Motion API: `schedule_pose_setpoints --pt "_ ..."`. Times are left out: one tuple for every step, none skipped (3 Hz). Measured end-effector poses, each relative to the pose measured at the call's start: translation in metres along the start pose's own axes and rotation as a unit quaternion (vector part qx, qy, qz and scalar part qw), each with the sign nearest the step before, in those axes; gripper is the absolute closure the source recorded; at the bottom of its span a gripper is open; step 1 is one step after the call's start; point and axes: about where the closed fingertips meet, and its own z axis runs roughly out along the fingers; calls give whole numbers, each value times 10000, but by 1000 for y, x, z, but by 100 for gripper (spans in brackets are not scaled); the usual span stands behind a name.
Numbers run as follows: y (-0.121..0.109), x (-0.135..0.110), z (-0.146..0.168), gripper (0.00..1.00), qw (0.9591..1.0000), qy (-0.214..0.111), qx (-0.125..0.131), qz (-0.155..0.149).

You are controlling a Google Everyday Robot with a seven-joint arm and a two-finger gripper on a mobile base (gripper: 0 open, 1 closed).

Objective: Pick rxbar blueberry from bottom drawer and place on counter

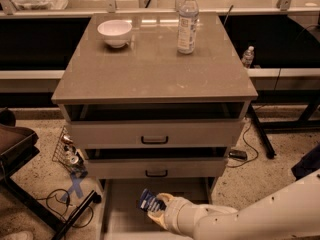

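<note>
The rxbar blueberry (148, 200), a dark blue packet with white lettering, is held tilted above the floor of the open bottom drawer (122, 211). My gripper (156, 207) is shut on the packet's lower right end, reaching in from the lower right on my white arm (250, 216). The counter (150, 64) is the grey-brown top of the cabinet, well above the gripper. Part of the drawer floor is hidden behind my arm.
A white bowl (115, 32) and a clear water bottle (187, 21) stand at the back of the counter. The two upper drawers (155, 134) stand slightly open above the bottom drawer. A dark chair (15, 149), a wire basket (67, 151) and cables lie on the floor at left.
</note>
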Motion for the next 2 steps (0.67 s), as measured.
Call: schedule_pose_setpoints --pt "-46 -49 -24 100 9995 -139 299 29" --pt "-88 -138 -50 100 9978 -326 566 -90"
